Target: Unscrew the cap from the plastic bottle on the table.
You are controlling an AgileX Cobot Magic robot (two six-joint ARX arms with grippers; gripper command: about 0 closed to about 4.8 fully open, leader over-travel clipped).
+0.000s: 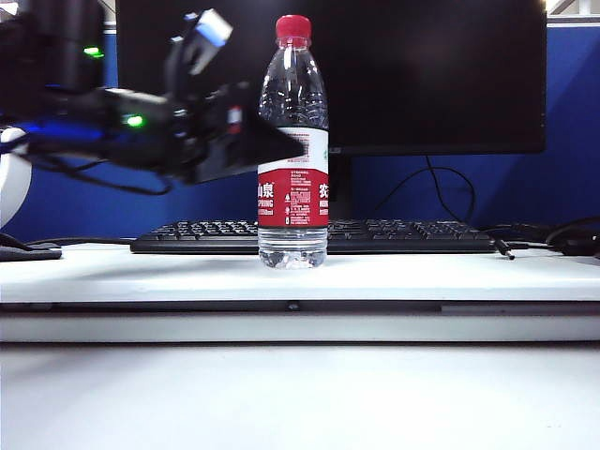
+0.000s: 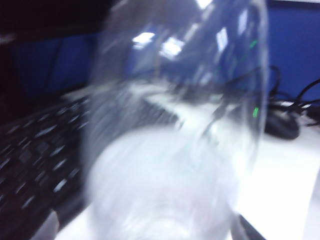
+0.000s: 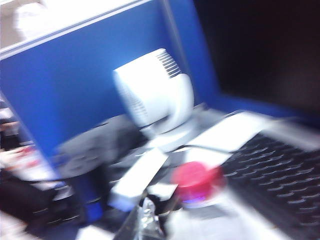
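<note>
At the left of the exterior view your left gripper (image 1: pixel 281 141) reaches in level at the bottle's shoulder, its dark jaw tip lying across the plastic bottle (image 1: pixel 292 150) over the white upper part of the label; the jaws stand spread wide and clamp nothing. From the left wrist view you see the clear body of the plastic bottle (image 2: pixel 175 125) filling the frame, blurred, so you cannot tell whether a finger touches it. Your right gripper does not show in the exterior view or clearly in its own wrist view; it is clenched shut on nothing. That right wrist view looks down on the cap (image 3: pixel 196 181) from above and to one side, blurred.

The bottle stands upright with the red cap (image 1: pixel 293 27) on its neck. Its lower part looks clear; you cannot tell how much water is in it.

It stands on the white table (image 1: pixel 169 272), just in front of the black keyboard (image 1: pixel 412 236), with the dark monitor (image 1: pixel 431 75) and a blue partition (image 1: pixel 525 187) behind. A white fan (image 3: pixel 152 95) sits at the partition in the right wrist view.

The table's front edge (image 1: pixel 300 326) runs well in front of the bottle. To the bottle's right the surface is open as far as some black cables (image 1: pixel 562 239) near the far edge
</note>
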